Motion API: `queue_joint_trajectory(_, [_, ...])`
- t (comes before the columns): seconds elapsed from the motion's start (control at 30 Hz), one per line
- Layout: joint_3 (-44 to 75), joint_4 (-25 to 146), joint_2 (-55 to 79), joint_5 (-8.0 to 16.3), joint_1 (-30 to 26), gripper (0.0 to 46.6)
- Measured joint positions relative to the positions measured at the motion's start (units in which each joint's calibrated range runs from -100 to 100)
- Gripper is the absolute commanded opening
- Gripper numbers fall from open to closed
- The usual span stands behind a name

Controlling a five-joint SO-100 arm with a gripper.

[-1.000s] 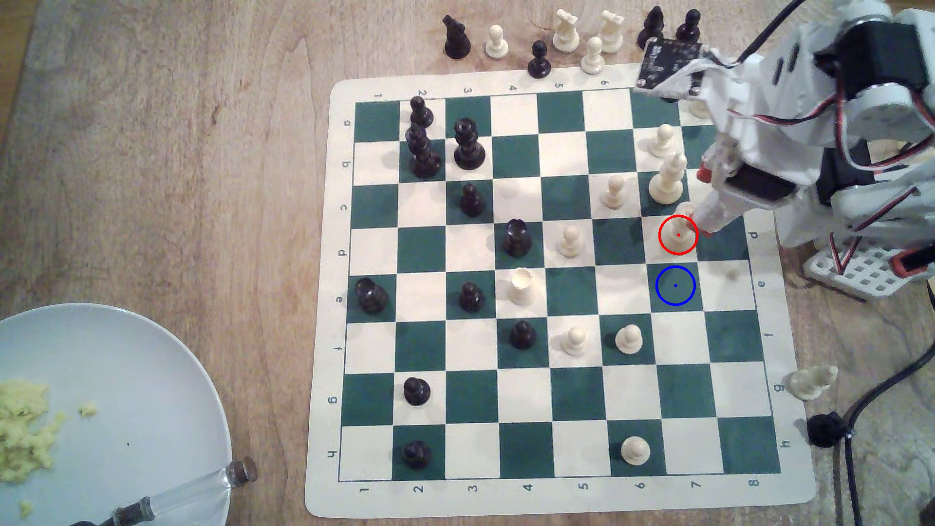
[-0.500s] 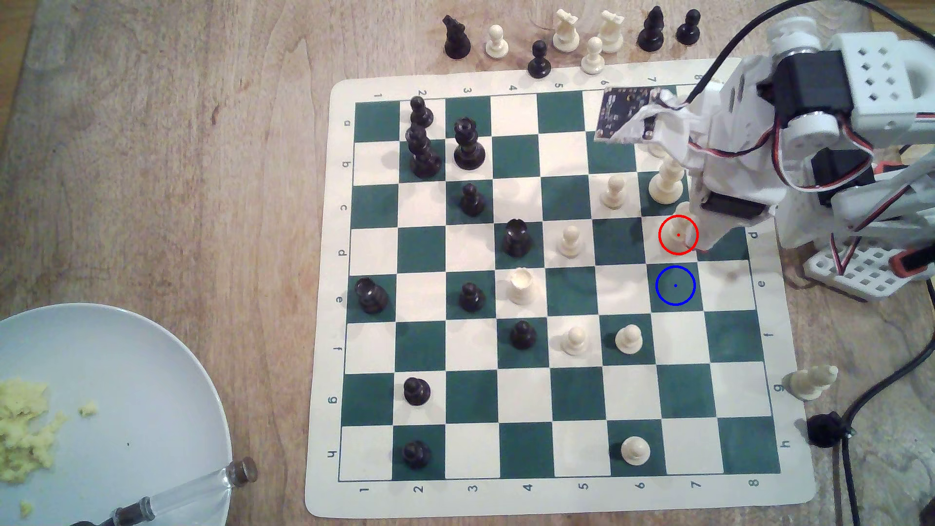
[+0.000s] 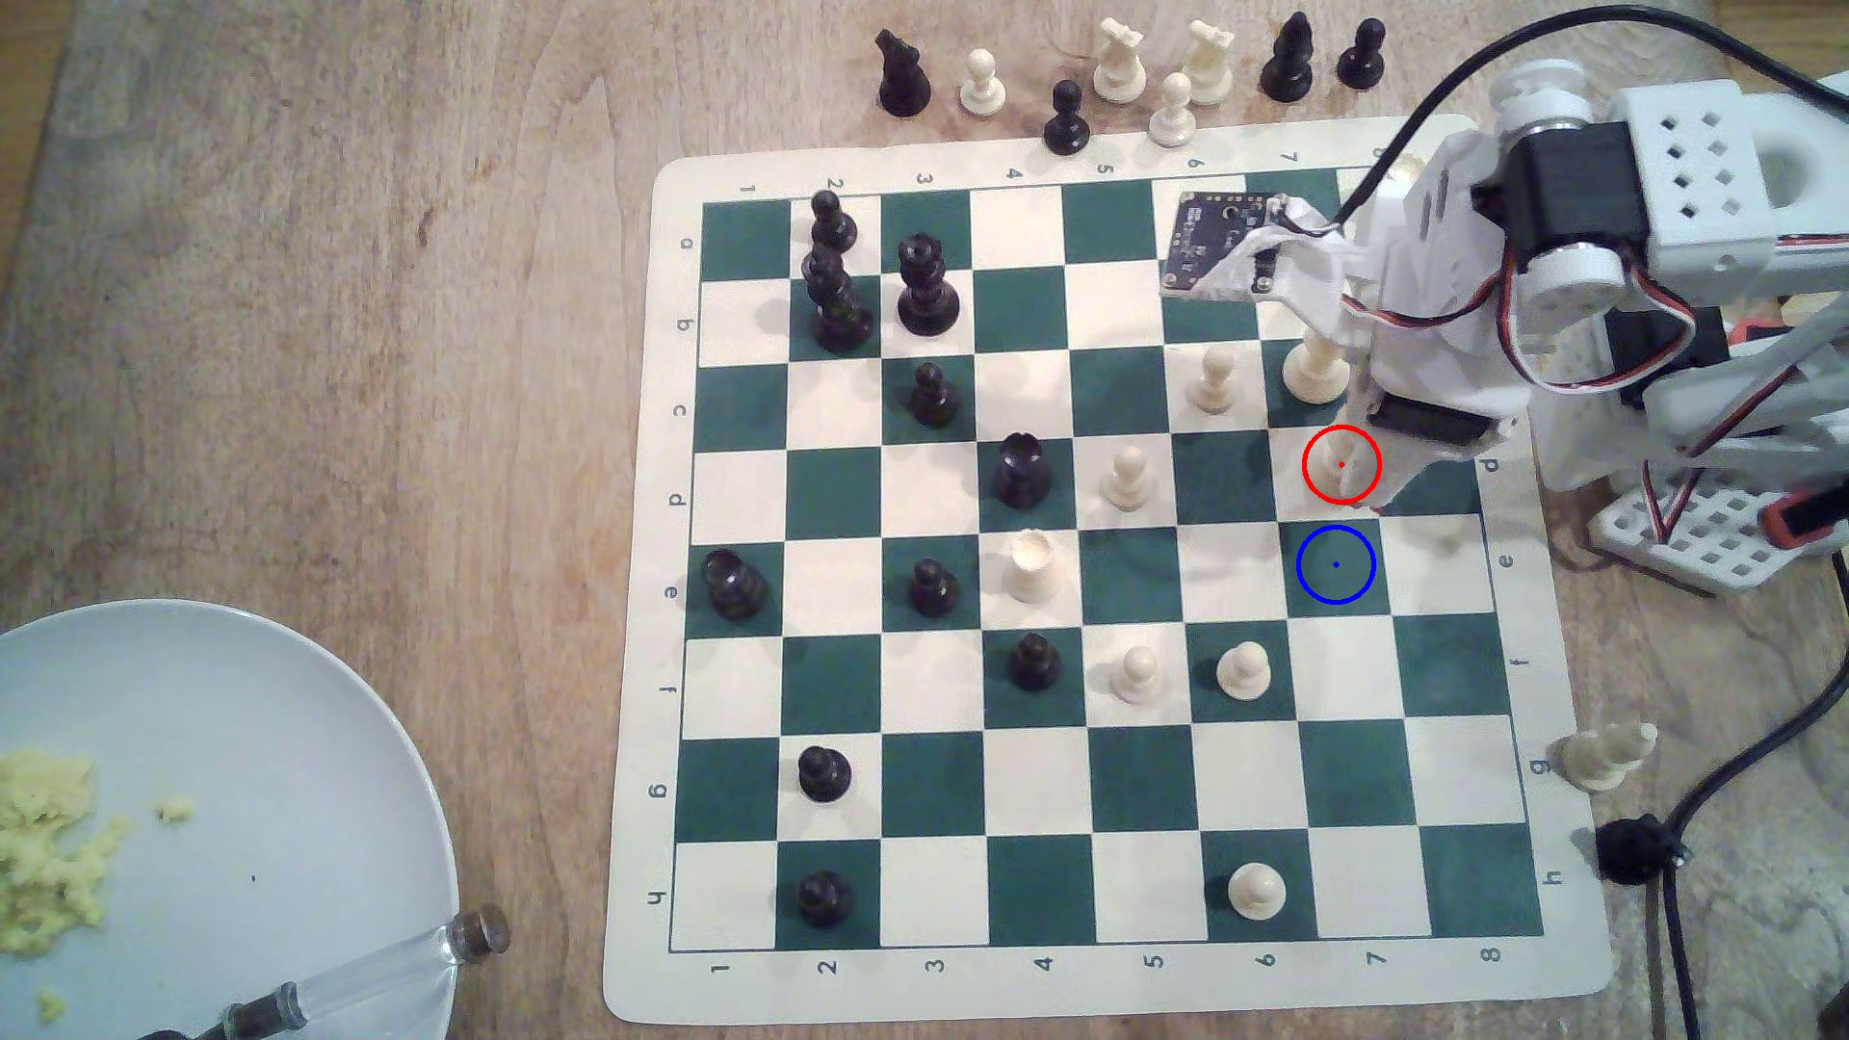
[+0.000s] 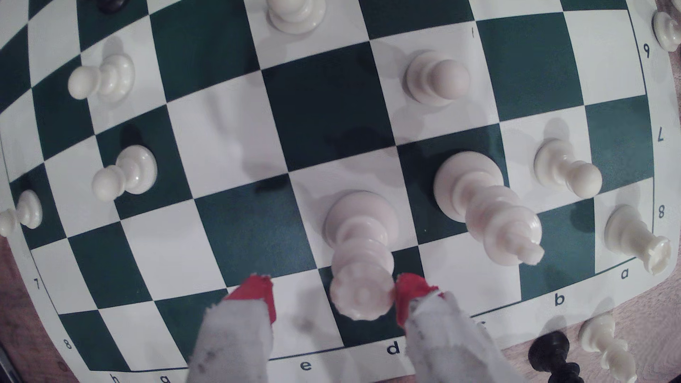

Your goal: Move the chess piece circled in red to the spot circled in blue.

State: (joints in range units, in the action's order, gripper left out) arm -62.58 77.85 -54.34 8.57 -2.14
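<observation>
The step in hand looks like the grasp itself. The pincer is down at the chess piece, a cream one with a wide round base and a flared top, which stands on the cream square ringed in red near the exterior view's right edge of the board. In the wrist view its two red-tipped fingers are spread apart with the flared head between them: one tip is at the head or touching it, while the other stands clear across a visible gap. So the pincer is open and holds nothing yet.

The spot, a dark green square with a blue ring and centre dot, is the very next square, towards the bottom of the exterior view, and it is bare.

The next move, as I judge it, calls for closing on the head or the neck below it, lifting straight up, shifting one square and setting down upright. Care is needed because the taller cream piece with a pointed top stands on the neighbouring square on the other side, close to the arm.

Writing that can be read: the board's border carries the numbers 1 to 8 and the letters a to h, and the wrist view shows "d", "e", "b", "a" and some of the numbers. No brand can be made out.
</observation>
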Motion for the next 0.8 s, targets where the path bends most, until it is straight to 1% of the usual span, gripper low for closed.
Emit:
queue_joint_trajectory(0.23, [0.00, -0.56, 0.00, 0.00, 0.00, 16.6])
queue_joint_trajectory(0.33, [-0.81, -0.56, 0.00, 0.00, 0.00, 15.4])
queue_joint_trajectory(0.8, [-1.27, -2.71, 0.59, 0.00, 0.00, 15.6])
